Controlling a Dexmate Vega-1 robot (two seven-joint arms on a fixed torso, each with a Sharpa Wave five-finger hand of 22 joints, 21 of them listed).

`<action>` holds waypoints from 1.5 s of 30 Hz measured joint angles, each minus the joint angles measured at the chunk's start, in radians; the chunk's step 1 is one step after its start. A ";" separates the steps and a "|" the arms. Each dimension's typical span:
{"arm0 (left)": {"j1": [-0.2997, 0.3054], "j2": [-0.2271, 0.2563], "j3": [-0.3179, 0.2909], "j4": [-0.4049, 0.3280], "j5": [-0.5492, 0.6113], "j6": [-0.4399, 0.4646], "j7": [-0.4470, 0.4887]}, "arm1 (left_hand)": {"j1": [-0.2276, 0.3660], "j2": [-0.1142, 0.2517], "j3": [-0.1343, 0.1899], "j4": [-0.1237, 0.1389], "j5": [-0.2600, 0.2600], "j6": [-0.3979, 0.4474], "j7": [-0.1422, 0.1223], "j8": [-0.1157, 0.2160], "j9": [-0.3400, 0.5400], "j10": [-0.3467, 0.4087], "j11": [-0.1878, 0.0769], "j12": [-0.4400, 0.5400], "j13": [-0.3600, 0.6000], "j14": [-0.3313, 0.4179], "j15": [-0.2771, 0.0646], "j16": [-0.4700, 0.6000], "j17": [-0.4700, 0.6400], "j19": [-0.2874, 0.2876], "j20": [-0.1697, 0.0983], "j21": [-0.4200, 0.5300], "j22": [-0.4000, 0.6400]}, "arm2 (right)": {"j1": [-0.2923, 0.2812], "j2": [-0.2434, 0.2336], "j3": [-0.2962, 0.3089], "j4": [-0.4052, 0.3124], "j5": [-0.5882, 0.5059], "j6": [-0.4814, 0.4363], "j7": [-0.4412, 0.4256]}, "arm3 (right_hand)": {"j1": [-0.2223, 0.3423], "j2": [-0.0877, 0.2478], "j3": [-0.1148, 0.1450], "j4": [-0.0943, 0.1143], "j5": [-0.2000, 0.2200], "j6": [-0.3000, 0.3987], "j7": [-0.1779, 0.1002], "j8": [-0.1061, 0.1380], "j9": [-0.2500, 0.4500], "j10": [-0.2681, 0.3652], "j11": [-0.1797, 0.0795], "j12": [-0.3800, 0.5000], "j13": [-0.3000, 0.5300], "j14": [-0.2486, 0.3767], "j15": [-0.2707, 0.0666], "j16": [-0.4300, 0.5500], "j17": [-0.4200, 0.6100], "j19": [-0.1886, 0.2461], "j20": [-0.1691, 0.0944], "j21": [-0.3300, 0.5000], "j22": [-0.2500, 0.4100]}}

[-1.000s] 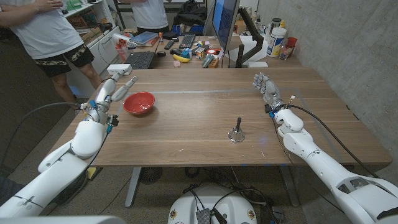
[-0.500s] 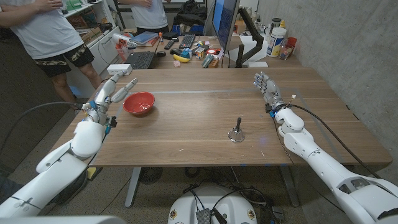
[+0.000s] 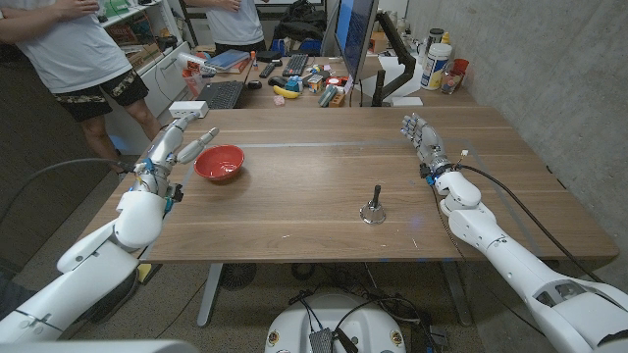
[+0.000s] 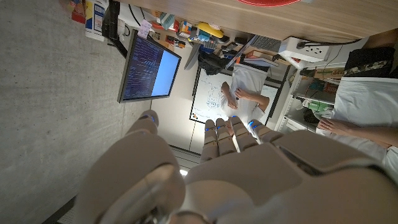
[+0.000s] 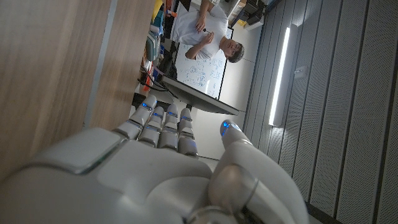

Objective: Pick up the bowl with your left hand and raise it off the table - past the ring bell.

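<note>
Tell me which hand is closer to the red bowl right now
The left. The left hand is raised just beside the bowl, at its outer side, fingers apart and not touching it. The right hand is far across the table, beyond the ring bell.

We see even, bright indoor light with soft shadows on the table [image 3: 324, 186], a glaring ceiling strip light [image 5: 280, 78], and blurred, close hands in both wrist views.

The robot's arms were smooth white shells with dark cables along them, and the left hand [image 3: 177, 140] and right hand [image 3: 422, 137] were grey with blue-lit fingertips.
</note>
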 measured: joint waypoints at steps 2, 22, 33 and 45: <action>0.002 0.001 0.001 -0.004 0.012 0.013 0.003 | 0.000 0.000 -0.002 -0.002 0.000 0.000 0.000 0.000 0.000 0.000 0.000 0.000 0.000 0.000 0.000 0.000 0.000 0.000 0.000 0.000 0.000 | 0.000 0.000 0.000 0.000 0.000 0.001 0.000 | 0.000 0.000 0.000 0.000 0.000 0.000 0.000 0.000 0.000 0.000 0.000 0.000 0.000 0.000 0.000 0.000 0.000 0.000 0.000 0.000 0.000; 0.027 0.013 0.007 -0.053 0.095 0.108 0.015 | 0.046 -0.012 0.005 -0.035 0.000 -0.006 -0.006 0.000 0.000 0.000 -0.011 0.000 0.000 0.011 0.000 0.000 0.000 -0.001 0.009 0.008 0.000 | -0.010 -0.005 0.005 -0.008 0.004 0.002 0.000 | 0.000 0.000 0.000 0.000 0.000 0.000 0.000 0.000 0.000 0.000 0.000 0.000 0.000 0.000 0.000 0.000 0.000 0.011 0.000 -0.008 0.000; 0.032 0.024 0.010 -0.077 0.135 0.173 0.005 | 0.064 -0.022 0.007 -0.046 0.000 -0.011 -0.011 0.000 0.000 0.000 -0.011 0.000 0.005 0.011 0.000 0.000 0.000 0.000 0.018 0.008 0.000 | -0.011 -0.004 0.006 -0.006 0.006 0.002 -0.001 | 0.000 0.000 0.000 0.000 0.000 0.000 0.000 0.000 0.000 0.000 0.000 0.000 0.000 0.000 0.000 0.000 -0.002 0.011 0.000 -0.012 0.000; 0.038 0.039 0.012 -0.098 0.164 0.244 -0.015 | 0.092 -0.031 0.005 -0.066 0.000 -0.005 -0.016 0.000 0.005 0.009 -0.020 0.005 0.004 0.043 0.039 0.008 0.000 0.008 0.025 0.012 0.000 | -0.011 -0.004 0.006 -0.005 0.006 0.002 -0.001 | 0.000 0.000 0.000 0.000 0.000 0.000 0.000 0.000 0.000 0.000 0.000 0.000 0.000 0.000 0.000 0.000 -0.002 0.011 0.000 -0.019 0.000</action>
